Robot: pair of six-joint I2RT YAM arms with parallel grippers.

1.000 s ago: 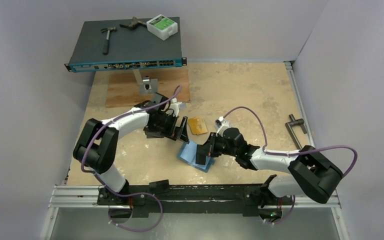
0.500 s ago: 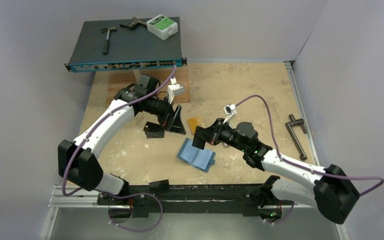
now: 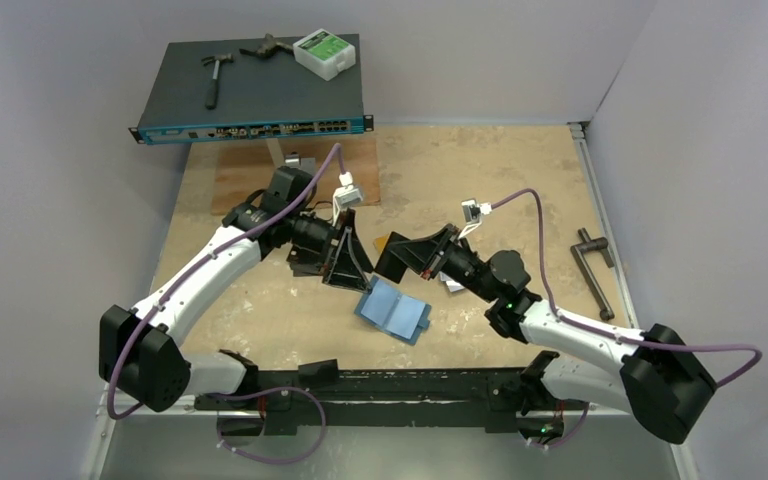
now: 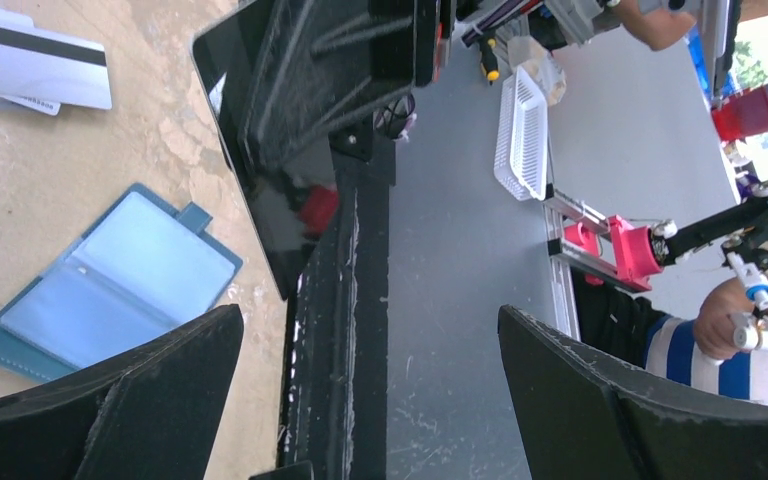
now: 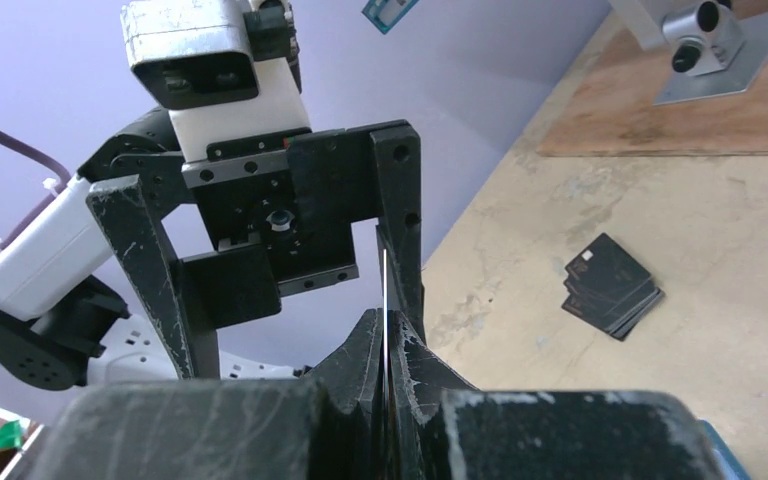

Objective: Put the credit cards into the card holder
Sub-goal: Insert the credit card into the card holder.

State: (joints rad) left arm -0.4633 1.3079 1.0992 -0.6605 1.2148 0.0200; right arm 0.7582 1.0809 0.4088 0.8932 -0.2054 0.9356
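Teal card holder (image 3: 393, 311) open flat; right pincer (image 5: 387, 325) pinching apparent card (image 4: 255, 190) before spread left pincer (image 4: 368, 330).

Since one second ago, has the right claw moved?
Yes. The right claw moved off the teal-blue folding card holder, toward the flat black network switch.

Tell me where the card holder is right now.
The card holder lies open mid-table, just below and right of the left gripper in the top view, with silver cards to its right.
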